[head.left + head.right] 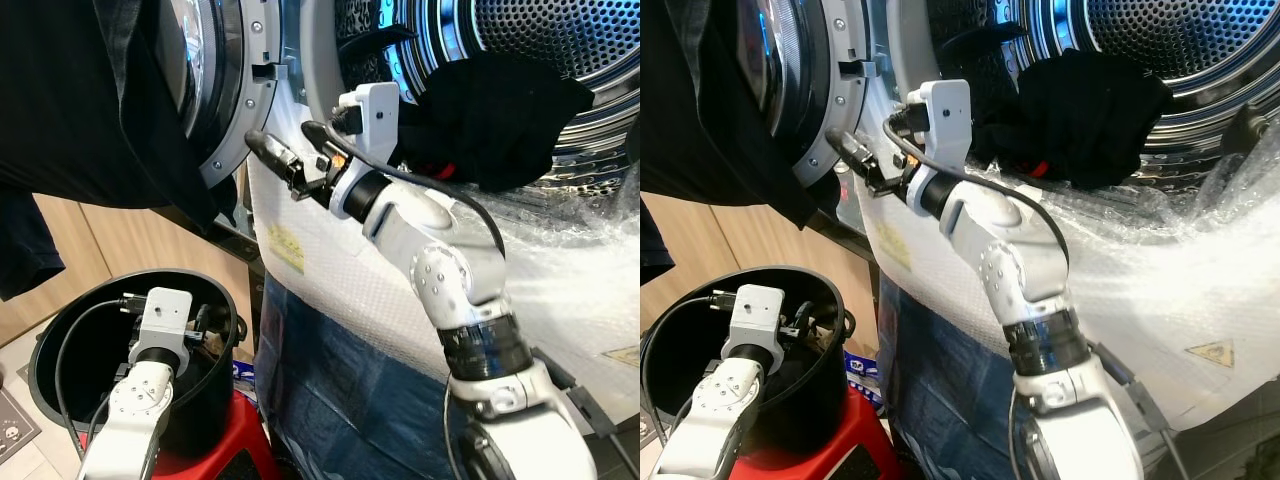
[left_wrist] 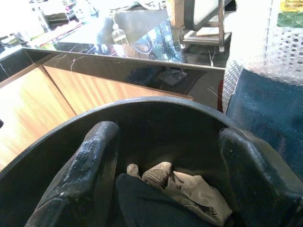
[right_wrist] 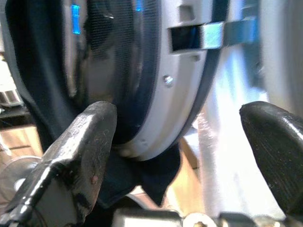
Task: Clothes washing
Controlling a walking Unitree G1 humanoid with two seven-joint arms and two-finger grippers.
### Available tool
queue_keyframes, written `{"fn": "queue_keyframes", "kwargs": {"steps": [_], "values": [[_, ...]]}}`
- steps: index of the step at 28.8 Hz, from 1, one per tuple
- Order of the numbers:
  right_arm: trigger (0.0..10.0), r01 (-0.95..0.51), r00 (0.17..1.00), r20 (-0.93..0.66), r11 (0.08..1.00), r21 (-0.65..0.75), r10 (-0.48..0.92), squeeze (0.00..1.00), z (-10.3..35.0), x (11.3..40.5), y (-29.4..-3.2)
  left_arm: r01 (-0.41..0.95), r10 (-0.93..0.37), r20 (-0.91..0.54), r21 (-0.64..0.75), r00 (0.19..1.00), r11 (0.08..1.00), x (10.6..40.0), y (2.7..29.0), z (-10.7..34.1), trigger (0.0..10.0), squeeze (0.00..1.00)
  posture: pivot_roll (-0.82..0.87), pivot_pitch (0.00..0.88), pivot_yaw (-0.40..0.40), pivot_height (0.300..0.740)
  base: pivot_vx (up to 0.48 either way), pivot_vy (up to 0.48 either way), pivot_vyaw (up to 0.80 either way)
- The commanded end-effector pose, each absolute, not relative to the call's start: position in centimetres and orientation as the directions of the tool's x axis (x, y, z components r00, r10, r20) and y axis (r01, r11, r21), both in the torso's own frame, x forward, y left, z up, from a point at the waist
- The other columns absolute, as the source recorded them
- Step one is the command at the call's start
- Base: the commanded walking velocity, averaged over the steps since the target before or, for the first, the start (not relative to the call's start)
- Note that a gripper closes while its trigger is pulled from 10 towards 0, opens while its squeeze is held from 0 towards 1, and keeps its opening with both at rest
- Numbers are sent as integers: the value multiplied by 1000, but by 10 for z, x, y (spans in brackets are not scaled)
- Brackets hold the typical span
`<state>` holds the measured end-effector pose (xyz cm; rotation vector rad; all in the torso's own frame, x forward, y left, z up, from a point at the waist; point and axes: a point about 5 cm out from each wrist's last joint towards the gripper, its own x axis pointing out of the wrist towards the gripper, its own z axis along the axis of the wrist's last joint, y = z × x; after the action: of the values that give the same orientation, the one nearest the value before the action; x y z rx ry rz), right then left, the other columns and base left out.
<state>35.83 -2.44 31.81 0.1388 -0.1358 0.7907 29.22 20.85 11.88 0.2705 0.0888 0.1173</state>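
With the black garment draped half out of the drum, the spread, empty right end effector by the door should have turned back to push it in, while the spread left end effector hung in the bucket.

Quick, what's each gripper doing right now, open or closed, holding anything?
Left gripper: open, empty, inside the black bucket above the clothes.
Right gripper: open, empty, beside the washer door.
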Motion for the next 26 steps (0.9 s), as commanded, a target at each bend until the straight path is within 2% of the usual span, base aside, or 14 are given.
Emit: {"fn": "queue_keyframes", "kwargs": {"steps": [1, 4, 6, 9, 26], "values": [[10000, -664, 741, 180, 746, 51, 647, 0, 327, 367, -33, -114, 135, -57, 279, 989, 953, 292, 208, 122, 10000, 0, 193, 6, -56, 740, 0, 0, 0], [10000, -642, 759, 181, 765, 50, 626, 0, 330, 373, -40, -113, 134, -57, 281, 989, 953, 292, 208, 121, 10000, 0, 195, 4, -56, 740, 0, 0, 0], [10000, -565, 820, 139, 824, 41, 555, 0, 326, 385, -58, -116, 137, -50, 296, 989, 948, 292, 208, 122, 10000, 0, 200, 4, -63, 740, 0, 0, 0], [10000, -490, 867, 108, 871, 11, 486, 0, 327, 395, -75, -119, 139, -48, 292, 989, 949, 292, 208, 123, 10000, 0, 195, 5, -65, 740, 0, 0, 0], [10000, -350, 924, 102, 922, -166, 370, 0, 352, 416, -117, -120, 139, -46, 290, 989, 950, 294, 208, 124, 10000, 0, 195, 2, -74, 740, 0, 0, 0]]}}
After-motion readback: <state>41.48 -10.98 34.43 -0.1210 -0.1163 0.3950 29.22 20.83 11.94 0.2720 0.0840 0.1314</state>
